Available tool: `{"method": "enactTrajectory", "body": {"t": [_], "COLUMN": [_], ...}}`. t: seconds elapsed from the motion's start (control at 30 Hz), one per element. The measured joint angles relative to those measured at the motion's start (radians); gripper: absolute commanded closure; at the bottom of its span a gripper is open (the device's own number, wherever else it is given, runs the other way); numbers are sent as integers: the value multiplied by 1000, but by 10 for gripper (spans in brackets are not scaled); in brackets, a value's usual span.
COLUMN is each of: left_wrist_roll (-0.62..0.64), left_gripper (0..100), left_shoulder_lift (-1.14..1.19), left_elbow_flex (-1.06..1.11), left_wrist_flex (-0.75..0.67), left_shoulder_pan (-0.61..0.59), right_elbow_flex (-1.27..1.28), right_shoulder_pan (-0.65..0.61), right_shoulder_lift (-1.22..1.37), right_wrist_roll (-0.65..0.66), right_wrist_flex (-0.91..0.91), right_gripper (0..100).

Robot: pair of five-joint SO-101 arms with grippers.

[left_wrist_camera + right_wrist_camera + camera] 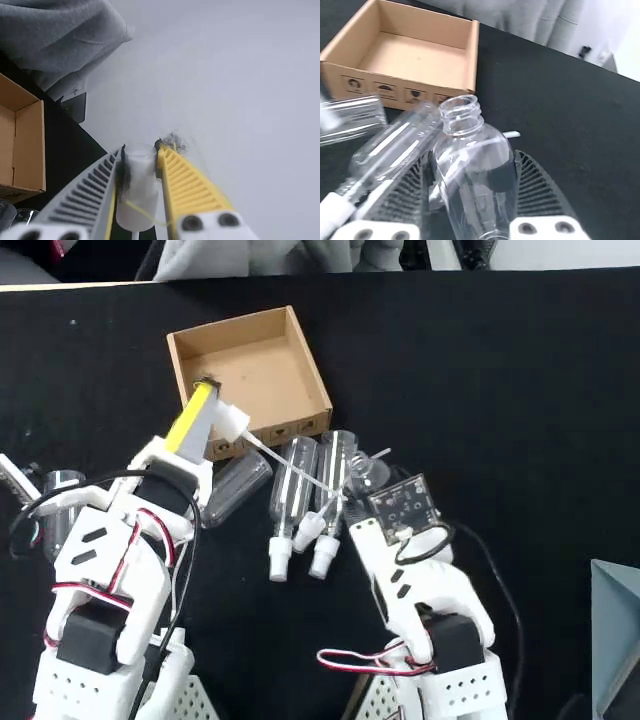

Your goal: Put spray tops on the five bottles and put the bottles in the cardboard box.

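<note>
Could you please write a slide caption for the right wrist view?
The right arm's jaws grip a topless clear bottle, with the cardboard box beyond.

A black table [520,390] lay under everything. Behind its far edge there was a grey cloth [260,255] (in loose folds). Near the table's right side stood a blue-grey object [615,630], cut off by the picture edge.

box [255,370] brown | bottle [475,170] clear | spray top [137,200] white | table [480,370] black
</note>
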Motion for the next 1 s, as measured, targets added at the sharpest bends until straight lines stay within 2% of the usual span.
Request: {"method": "enactTrajectory", "body": {"t": [0.43, 0.77, 1.0], "left_wrist_roll": [0, 0, -2], "left_gripper": [971, 971, 971], "left_shoulder_lift": [0, 0, 0], "left_elbow_flex": [12, 149, 157], "left_wrist_flex": [-15, -247, -282], "left_shoulder_pan": [-5, -69, -92], "right_elbow_flex": [0, 0, 0], "right_shoulder_pan": [-75, -84, -86], "right_shoulder_lift": [0, 0, 0], "right_wrist_roll": [0, 0, 34], "right_wrist_flex": [0, -37, -41], "right_gripper": [932, 932, 932]}}
